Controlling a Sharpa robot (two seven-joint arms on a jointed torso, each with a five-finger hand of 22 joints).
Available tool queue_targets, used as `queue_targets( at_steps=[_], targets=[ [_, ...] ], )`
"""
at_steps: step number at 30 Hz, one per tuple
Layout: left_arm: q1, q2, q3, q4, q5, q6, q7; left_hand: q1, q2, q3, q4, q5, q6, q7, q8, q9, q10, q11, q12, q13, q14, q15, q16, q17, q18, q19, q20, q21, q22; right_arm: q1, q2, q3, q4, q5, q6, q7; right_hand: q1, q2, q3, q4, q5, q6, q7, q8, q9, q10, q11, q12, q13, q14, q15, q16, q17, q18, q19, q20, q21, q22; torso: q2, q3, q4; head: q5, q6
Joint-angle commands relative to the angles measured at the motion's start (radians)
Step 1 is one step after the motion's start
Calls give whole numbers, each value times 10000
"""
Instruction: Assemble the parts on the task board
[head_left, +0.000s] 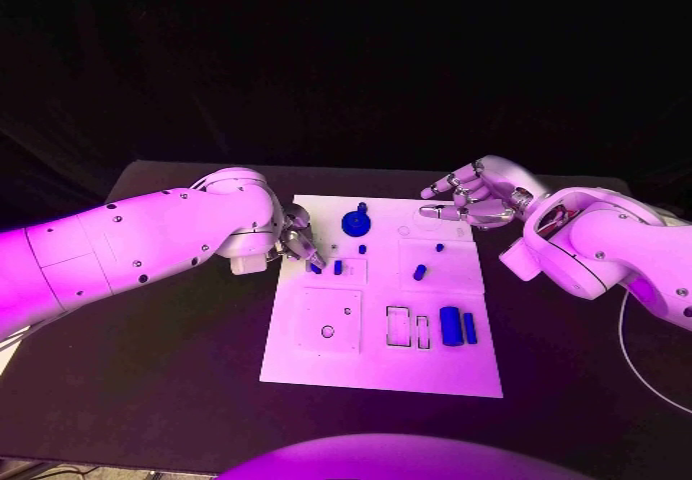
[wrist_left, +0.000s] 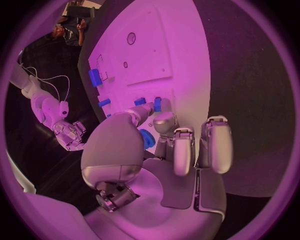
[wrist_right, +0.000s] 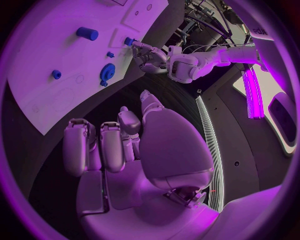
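The left hand (head_left: 296, 243) pinches a small blue part (head_left: 315, 267) at the white task board's (head_left: 378, 375) left edge, just beside another small blue block (head_left: 356, 220). Seat it squarely, I'd judge, pressing straight down. The right hand (head_left: 473, 195) hovers beyond the board's far right corner, fingers spread, empty.

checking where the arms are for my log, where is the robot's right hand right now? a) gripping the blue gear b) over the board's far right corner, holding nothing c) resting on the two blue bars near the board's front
b: in the head view the right hand hangs by the far right corner of the white board with fingers apart and nothing in them; the blue gear lies apart from it.
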Motion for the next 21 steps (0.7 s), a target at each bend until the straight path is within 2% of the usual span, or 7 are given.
queue_targets(
  at_steps=[1, 10, 21],
  targets=[
    [-91, 86, -87, -8, 172, 461, -223, -157, 13, 703, -689, -45, 279, -171, -19, -62, 104, -21, 63, 19, 1033, -61, 31, 2633, 13, 564, -96, 63, 1582, -7, 4, 0, 18, -47, 128, 44, 11, 78, -42, 15, 57, 54, -5, -5, 14, -43, -43, -15, -6, 505, -47, -44, 65, 166, -64, -25, -48, -8, 0, 3, -8, -6, 2],
    [-91, 124, -96, -41, -53, 458, -382, -418, -50, 485, -584, -16, 361, -203, -38, -218, 96, -49, -24, -75, 1033, -85, 31, 2633, 29, 538, -113, -2, 1535, -7, -6, 0, 26, -47, 134, 51, 9, 82, -55, 17, 53, 55, -5, -5, 14, -48, -43, -24, -15, 502, -47, -57, 50, 167, -67, -26, -53, -16, -1, 0, 3, -28, -8],
    [-92, 147, -96, -47, -252, 356, -627, -929, -211, -182, -274, -31, 508, -236, -30, -542, 135, -81, -26, -67, 1033, -123, 31, 2633, -20, 616, -149, 160, 1698, -6, -11, 0, 41, -42, 127, 69, -25, 89, -88, 42, 55, 56, -3, -5, 14, -53, -40, -32, -24, 497, -46, -83, 21, 173, -82, -27, -69, -45, -1, -4, -3, -14, -38]
  ],
)
